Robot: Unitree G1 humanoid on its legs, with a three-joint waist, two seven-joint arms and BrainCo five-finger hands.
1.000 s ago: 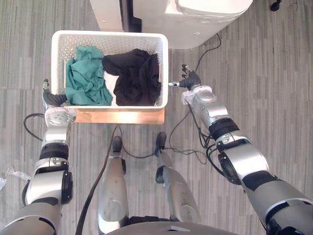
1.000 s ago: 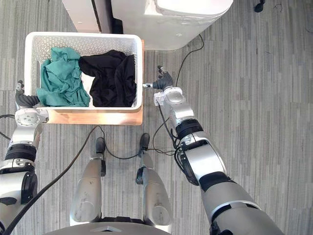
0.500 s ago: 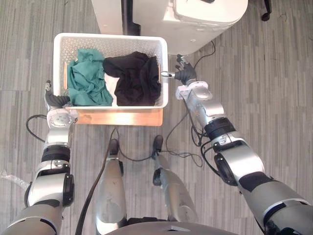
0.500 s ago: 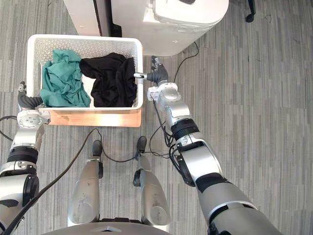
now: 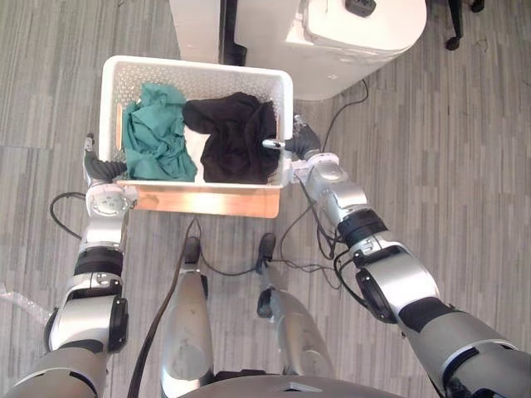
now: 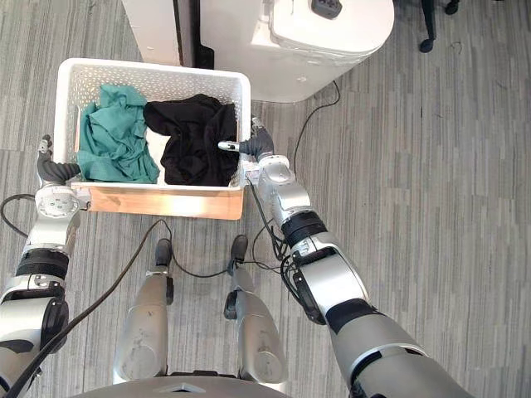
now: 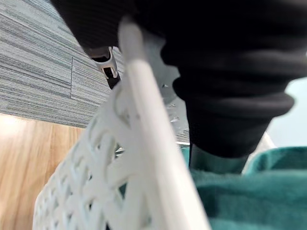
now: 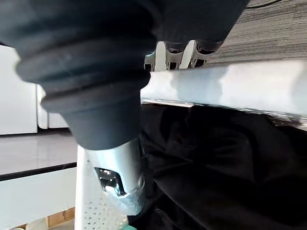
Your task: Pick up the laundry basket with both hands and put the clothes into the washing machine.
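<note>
**A:** Starting on the robot's left, what is the left hand [image 5: 101, 168] doing?

**B:** It is sitting against the left wall of the white laundry basket [image 5: 196, 64], just under the rim. Its wrist camera is looking along the perforated wall, with the rim running past the dark cover. I cannot tell whether that hand is gripping or only resting there.

**A:** And the basket itself?

**B:** It is sitting on a wooden board [image 5: 207, 199] on the grey striped carpet [image 5: 465, 166], between the two hands. A green garment [image 5: 153, 141] is lying crumpled in the half nearer the left hand. A black garment [image 5: 236, 137] is lying heaped in the half nearer the right hand, and the two are touching in the middle.

**A:** Moving across to the right hand [image 5: 300, 143]?

**B:** It is straddling the basket's right rim. The thumb [image 8: 117, 177] is reaching down inside along the inner wall, with the black garment lying just beside it. The fingers [image 8: 165, 52] are curling over the outer side of the rim, so the rim is sitting between thumb and fingers.

**A:** Anything past those fingers?

**B:** The white washing machine [image 5: 357, 41] is standing beyond the basket's far edge, further out than the right hand's fingertips. It is near the basket's far right corner and apart from the hand. Both garments are lying in the basket.
</note>
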